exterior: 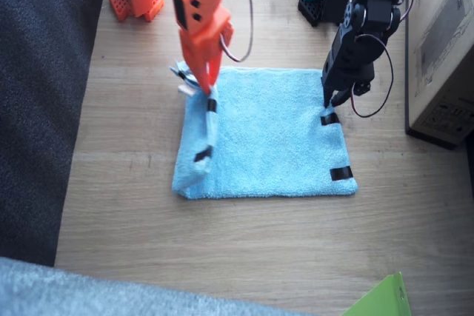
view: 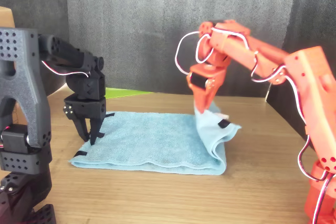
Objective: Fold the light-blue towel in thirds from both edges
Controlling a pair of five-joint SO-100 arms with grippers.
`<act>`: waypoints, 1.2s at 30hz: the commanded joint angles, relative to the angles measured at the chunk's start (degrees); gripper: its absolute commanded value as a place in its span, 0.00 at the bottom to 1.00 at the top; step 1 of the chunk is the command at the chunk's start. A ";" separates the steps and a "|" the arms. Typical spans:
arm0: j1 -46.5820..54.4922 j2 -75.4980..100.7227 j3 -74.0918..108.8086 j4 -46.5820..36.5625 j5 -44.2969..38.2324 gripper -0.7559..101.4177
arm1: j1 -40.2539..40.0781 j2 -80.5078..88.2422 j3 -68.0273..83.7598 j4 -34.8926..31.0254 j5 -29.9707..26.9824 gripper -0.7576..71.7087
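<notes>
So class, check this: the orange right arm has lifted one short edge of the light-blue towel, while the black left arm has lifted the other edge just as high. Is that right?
Not quite. The right gripper does hold its edge of the light-blue towel raised, but the left gripper is down at its edge, which lies flat on the table. The front view shows it.

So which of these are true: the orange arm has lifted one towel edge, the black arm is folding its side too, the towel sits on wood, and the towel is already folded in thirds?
1. The right pincer has one edge of the light-blue towel raised. True.
2. The left pincer has its edge raised too. False: that edge lies flat.
3. The towel lies on a wooden table. True.
4. Folded in thirds. False: mostly spread flat.
</notes>
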 commanded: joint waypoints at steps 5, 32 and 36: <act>0.26 2.81 1.05 0.26 0.88 0.01 | 3.52 -1.93 -6.33 0.44 0.18 0.06; -6.77 12.13 -8.26 9.23 4.66 0.01 | -11.07 8.96 6.59 0.44 -1.05 0.33; -9.14 11.51 -11.69 11.34 5.19 0.01 | -10.55 8.79 6.59 0.44 -0.88 0.33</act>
